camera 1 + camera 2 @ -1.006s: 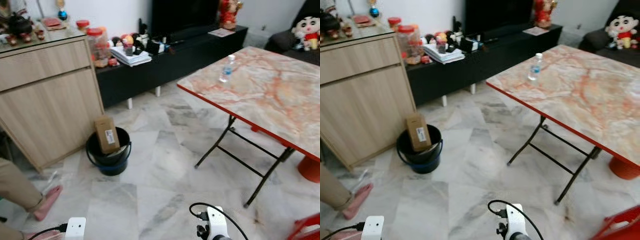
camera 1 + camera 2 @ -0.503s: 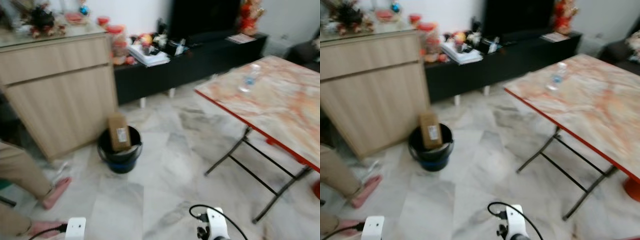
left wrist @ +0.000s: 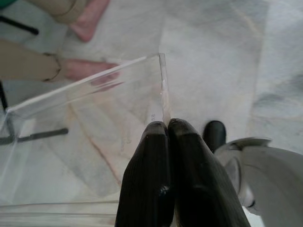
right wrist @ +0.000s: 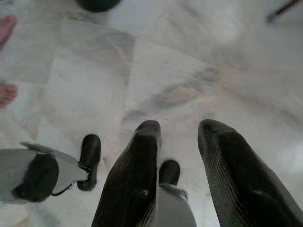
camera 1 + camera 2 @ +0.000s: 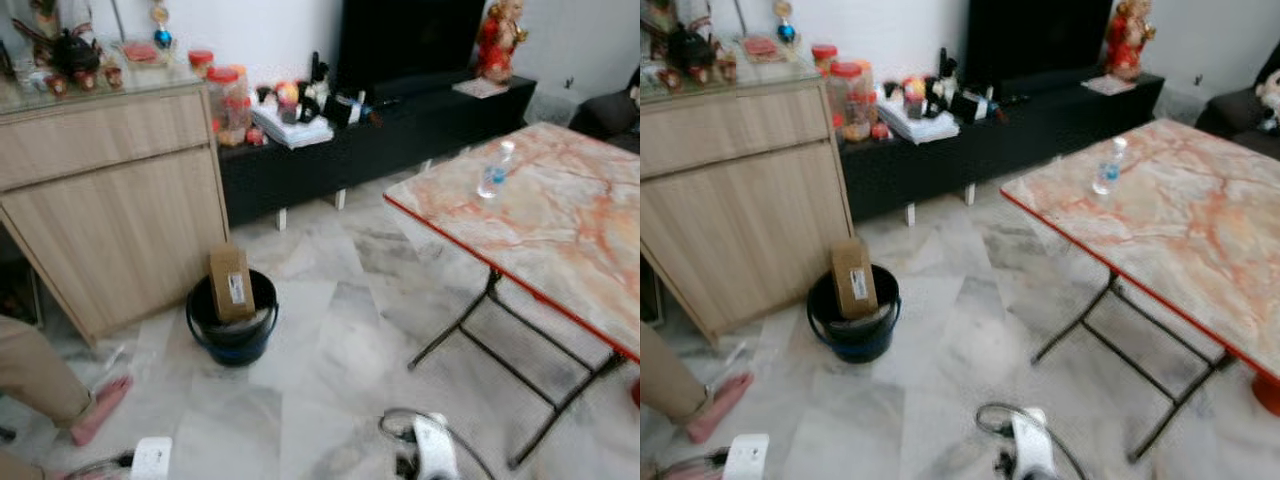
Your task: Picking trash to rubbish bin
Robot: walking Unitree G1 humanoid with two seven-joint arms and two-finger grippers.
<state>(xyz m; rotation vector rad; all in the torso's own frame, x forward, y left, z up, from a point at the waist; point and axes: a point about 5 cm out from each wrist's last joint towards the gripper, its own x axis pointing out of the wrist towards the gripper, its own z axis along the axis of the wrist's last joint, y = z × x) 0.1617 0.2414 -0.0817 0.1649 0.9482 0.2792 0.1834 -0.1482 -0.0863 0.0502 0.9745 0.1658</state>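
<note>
At the far left a person's leg and foot [image 5: 95, 405] rest on the marble floor [image 5: 330, 340] beside a wooden cabinet [image 5: 110, 190]. The left gripper [image 3: 164, 127] hangs low with its fingers pressed together on the edge of a clear plastic box [image 3: 85, 123], thin-walled and see-through. It looks light, stiff and slick, likely to flex or crack under a hard squeeze, so a hold on the rim near a corner, as now, seems the safest. Just in front of the cabinet stands the black bucket [image 5: 232, 325] that serves as the bin, well ahead of the robot, with a brown cardboard box [image 5: 231, 283] leaning upright in it and sticking out above the rim. Behind it runs a low black TV bench [image 5: 380, 125] cluttered with jars and papers. The right gripper [image 4: 177, 137] points at bare floor with its fingers apart, holding nothing. At the right is a folding table [image 5: 560, 230] with a marble-patterned top, and a small water bottle [image 5: 492, 172] stands upright on it; that should be light, smooth and easily dented, best taken around its middle.
</note>
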